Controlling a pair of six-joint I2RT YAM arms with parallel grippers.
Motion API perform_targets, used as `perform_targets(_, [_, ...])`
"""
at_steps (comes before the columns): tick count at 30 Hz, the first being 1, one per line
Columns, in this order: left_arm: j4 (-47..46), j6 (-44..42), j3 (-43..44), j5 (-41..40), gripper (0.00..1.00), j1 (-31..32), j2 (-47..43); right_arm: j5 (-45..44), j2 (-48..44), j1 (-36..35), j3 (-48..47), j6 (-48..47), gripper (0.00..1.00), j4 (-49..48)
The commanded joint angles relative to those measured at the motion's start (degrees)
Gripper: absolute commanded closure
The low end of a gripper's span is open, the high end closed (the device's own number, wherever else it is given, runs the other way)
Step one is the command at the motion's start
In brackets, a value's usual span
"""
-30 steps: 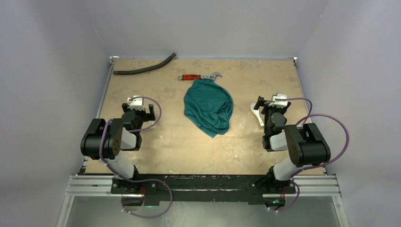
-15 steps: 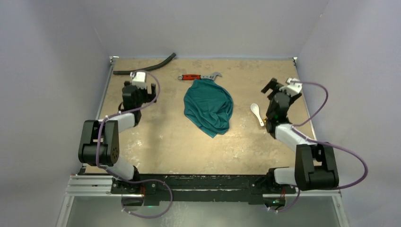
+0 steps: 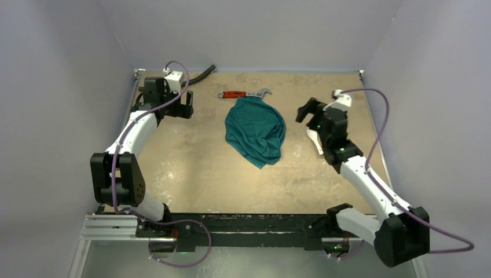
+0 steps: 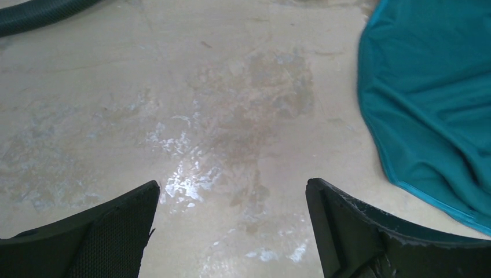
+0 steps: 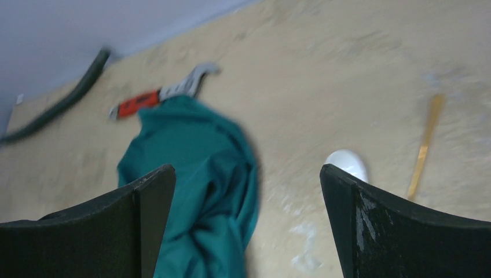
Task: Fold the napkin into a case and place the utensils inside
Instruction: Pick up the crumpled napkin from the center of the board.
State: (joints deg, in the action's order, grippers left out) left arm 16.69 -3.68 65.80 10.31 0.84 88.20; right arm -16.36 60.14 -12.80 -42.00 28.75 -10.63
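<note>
Napkin: the teal-green napkin (image 3: 256, 130) is seen crumpled in a teardrop-shaped heap on the far middle of the table (image 3: 202, 174), with no pocket formed.
Far tip: the cloth's narrow end is pictured against a red-handled wrench (image 3: 243, 94), which lies near the back wall.
Utensils: a white plastic spoon (image 5: 347, 162) is shown on bare tabletop to the right of the napkin, apart from it; a slim tan wooden utensil (image 5: 425, 145) is laid just beyond the spoon, neither touching the cloth.
Right gripper: the right gripper (image 3: 310, 113) is held above the table between napkin and spoon, its jaws spread wide with nothing between them.
Left gripper: the left gripper (image 3: 188, 105) is poised over the far left of the table, jaws likewise parted and empty, the napkin's edge caught at the right of its wrist view.
Far left corner: a dark hose (image 4: 40, 14) is seen lying along the back edge, near the left arm.
</note>
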Motion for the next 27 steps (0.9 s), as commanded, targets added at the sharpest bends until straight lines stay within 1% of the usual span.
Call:
perform_targets(1, [16.14,-1.36,9.38,7.9,0.03,-0.03,3.37,-6.2,0.77,-14.0,-3.75,-2.71,0.02,9.77])
perform_targets(4, [22.72,-2.39,14.4,9.78,0.04,-0.38,7.49,-12.34,5.09,-22.73,-6.84,-4.24,0.02,14.5])
perform_targets(7, [25.71,-4.13,16.58,9.21,0.04,-0.35,9.37,-13.25,10.8,-28.72,-10.4,-6.32,0.02,16.33])
perform_targets(10, [27.33,-5.32,17.14,9.03,0.04,-0.33,9.62,-11.75,17.46,-33.84,-13.65,-6.7,0.03,15.78])
perform_targets(13, [27.76,-5.43,16.72,9.1,0.04,-0.38,9.37,-8.15,22.95,-36.25,-15.71,-7.49,0.07,12.71])
perform_targets(17, [29.93,-7.1,16.39,9.96,0.04,0.49,9.32,-3.48,30.1,-36.49,-18.25,-7.79,0.13,11.05])
perform_targets(19, [31.06,-9.2,16.1,8.02,0.03,2.23,8.9,-1.76,33.11,-36.49,-18.51,-7.46,0.14,10.87])
perform_targets(21, [30.81,-11.26,15.15,2.65,0.01,5.58,7.73,-0.6,35.58,-36.4,-18.24,-7.3,0.17,9.58])
perform_targets(23, [30.07,-12.35,13.94,0.27,0.01,8.33,6.32,-1.86,37.63,-36.3,-18.48,-7.65,0.23,8.31])
perform_targets(24, [29.28,-12.13,13.24,0.54,0.01,9.14,5.64,-2.11,38.57,-36.07,-18.92,-7.75,0.28,7.98])
perform_targets(26, [27.36,-11.39,11.98,1.73,0.01,10.22,4.12,-2.51,39.68,-35.26,-20.13,-7.63,0.42,7.81])
perform_targets(27, [26.55,-11.16,11.5,1.95,0.02,10.79,3.55,-2.46,40.0,-34.61,-20.75,-7.63,0.55,7.72])
